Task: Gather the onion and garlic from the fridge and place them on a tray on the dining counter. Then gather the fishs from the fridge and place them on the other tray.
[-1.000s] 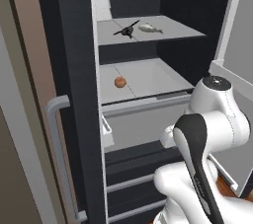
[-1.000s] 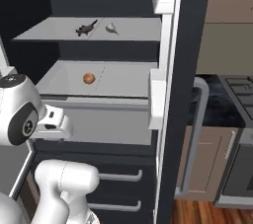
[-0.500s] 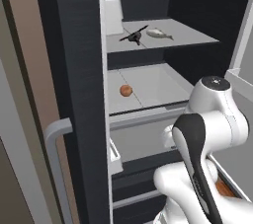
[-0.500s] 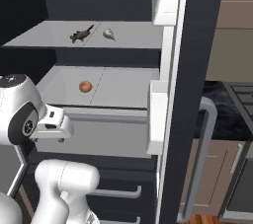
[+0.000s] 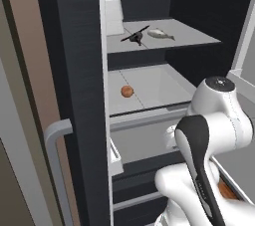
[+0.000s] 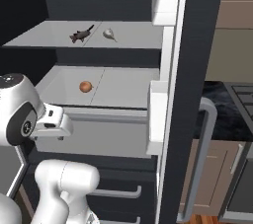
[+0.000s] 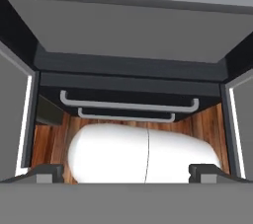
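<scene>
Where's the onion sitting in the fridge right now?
The onion lies alone on the fridge's lower pale shelf, one level below the shelf holding the fish. In the right base view it sits left of centre on that shelf.

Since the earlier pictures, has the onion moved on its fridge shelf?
No. The onion lies at the same spot beside the seam line of its shelf; the whole view shifted because the base drove.

No readable text, labels or numbers anywhere, as far as visible
</scene>
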{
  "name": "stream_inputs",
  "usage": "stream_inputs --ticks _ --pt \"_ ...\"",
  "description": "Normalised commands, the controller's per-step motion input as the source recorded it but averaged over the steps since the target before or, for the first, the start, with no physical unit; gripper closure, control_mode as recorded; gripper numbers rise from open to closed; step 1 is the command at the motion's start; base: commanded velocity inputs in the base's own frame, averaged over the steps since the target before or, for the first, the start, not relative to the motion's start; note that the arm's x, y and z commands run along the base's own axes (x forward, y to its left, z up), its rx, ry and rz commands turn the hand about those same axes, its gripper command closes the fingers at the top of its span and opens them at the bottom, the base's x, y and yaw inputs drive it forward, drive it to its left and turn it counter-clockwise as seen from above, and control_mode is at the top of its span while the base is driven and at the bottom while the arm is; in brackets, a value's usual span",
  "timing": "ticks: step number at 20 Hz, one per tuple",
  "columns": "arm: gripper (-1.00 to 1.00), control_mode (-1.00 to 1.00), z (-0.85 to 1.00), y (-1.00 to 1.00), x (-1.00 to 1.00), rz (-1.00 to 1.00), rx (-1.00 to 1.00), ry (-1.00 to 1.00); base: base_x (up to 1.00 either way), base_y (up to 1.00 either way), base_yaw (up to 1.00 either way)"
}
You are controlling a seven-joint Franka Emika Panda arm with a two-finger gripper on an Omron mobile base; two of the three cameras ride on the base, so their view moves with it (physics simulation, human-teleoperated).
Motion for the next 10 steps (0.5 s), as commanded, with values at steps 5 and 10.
stream_inputs --ticks 5,10 --pt "-1.00 -1.00 0.36 0.03 0.37 0.13 -0.03 -0.31 0.00 0.00 0.00" --pt "-1.00 -1.00 0.19 0.01 0.58 0.14 0.00 -0.25 0.00 0.00 0.00"
